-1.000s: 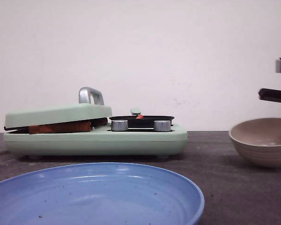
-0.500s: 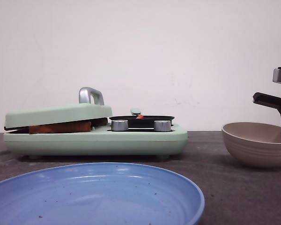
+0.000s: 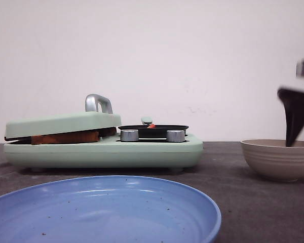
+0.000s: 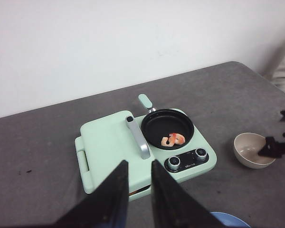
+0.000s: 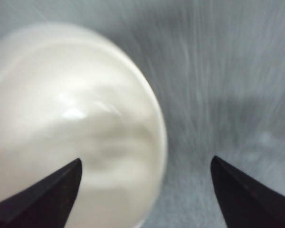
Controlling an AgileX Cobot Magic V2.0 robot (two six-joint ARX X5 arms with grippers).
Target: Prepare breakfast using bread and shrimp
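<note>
The bread (image 3: 66, 137) lies under the shut lid of the green breakfast maker (image 3: 106, 151); only its brown crust edge shows. The shrimp (image 4: 173, 139) lies in the small black pan (image 4: 154, 126) on the maker's right side; its orange tip shows in the front view (image 3: 151, 126). My left gripper (image 4: 138, 164) hangs high over the table in front of the maker, its fingers close together with nothing between them. My right gripper (image 3: 295, 121), blurred by motion, is open just above the beige bowl (image 3: 276, 161). In the right wrist view the gripper (image 5: 146, 159) straddles the bowl's rim.
A blue plate (image 3: 101, 212) sits at the table's front edge. The maker has a silver lid handle (image 3: 98, 103) and two silver knobs (image 3: 129, 135). The bowl (image 4: 249, 151) stands to the right of the maker. A white wall stands behind the table.
The bowl came down leftward to sit flat on the table. My right gripper has let go of its rim and risen above it. The left arm and maker have not moved.
</note>
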